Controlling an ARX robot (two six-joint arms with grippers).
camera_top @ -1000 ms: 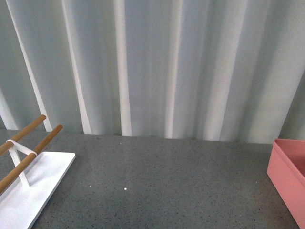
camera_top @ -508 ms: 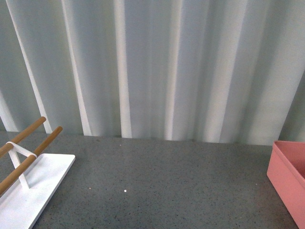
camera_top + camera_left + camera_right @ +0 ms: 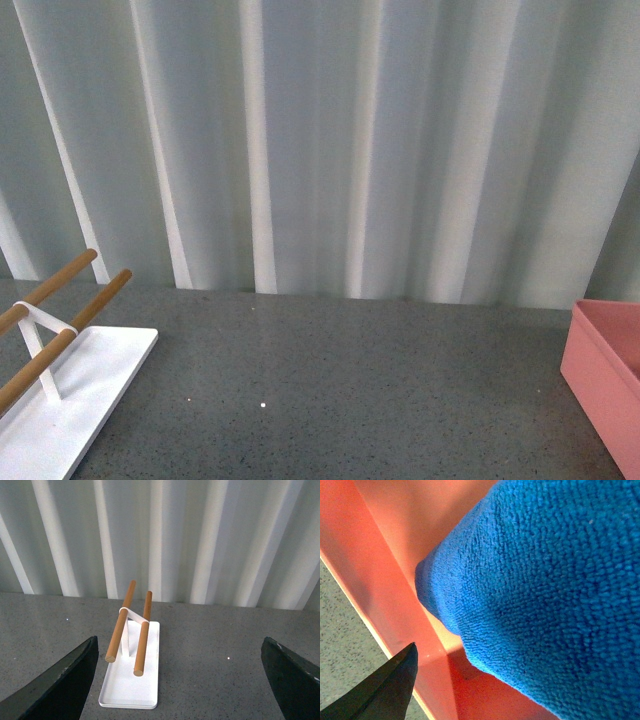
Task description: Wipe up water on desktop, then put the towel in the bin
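Observation:
The blue towel (image 3: 545,580) fills most of the right wrist view and lies inside the salmon-pink bin (image 3: 395,555), bunched against its wall and floor. Of my right gripper only one dark fingertip (image 3: 387,687) shows, over the bin's rim and apart from the towel; the gripper is open. In the front view the bin (image 3: 600,375) stands at the right edge of the grey speckled desktop (image 3: 350,390). My left gripper (image 3: 179,647) hangs open above the desktop (image 3: 210,655), its dark fingers (image 3: 60,685) wide apart with nothing between them.
A white rack (image 3: 75,385) with two wooden rods stands at the left of the desktop, and in the left wrist view this rack (image 3: 131,680) is just ahead of the left gripper. A pale pleated curtain (image 3: 330,140) closes off the back edge.
The front view has shifted slightly, so rack and bin sit a little lower in the picture. Nothing else differs.

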